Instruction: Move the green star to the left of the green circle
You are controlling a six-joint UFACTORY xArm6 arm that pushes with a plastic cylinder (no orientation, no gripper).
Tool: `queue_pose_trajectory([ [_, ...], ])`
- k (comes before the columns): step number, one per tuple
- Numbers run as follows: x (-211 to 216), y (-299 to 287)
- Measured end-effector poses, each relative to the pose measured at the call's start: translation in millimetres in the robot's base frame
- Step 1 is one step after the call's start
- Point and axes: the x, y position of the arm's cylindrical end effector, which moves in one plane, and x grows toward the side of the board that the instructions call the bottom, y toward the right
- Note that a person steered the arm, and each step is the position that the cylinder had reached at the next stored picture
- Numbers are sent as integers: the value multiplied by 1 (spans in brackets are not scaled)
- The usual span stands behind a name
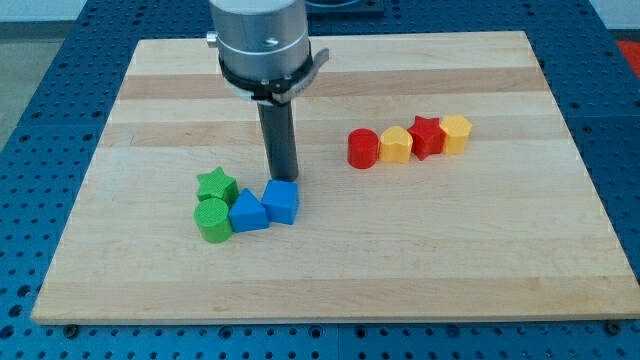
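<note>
Your tip point(283, 179), a bare rod end effector holding nothing, sat just above the blue cube point(282, 201), which touched the blue triangular block point(248, 212). Left of those, the green star point(216, 185) stood directly above the green circle point(212, 220), touching it, on the desk point(480, 260).

A silver-grey cylindrical arm point(258, 35) with a black collar carries a straight dark rod.

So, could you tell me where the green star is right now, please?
The green star is in the view's lower left part of the board, touching the top of the green circle, left of the two blue blocks and my tip.
</note>
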Motion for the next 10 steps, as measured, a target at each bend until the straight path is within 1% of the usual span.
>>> queue_pose_trajectory([
  [1,-11,-33],
  [2,-6,-42],
  [4,-3,-22],
  [6,23,-33],
  [7,23,-67],
  [8,23,-86],
  [9,8,-84],
  [10,7,-99],
])
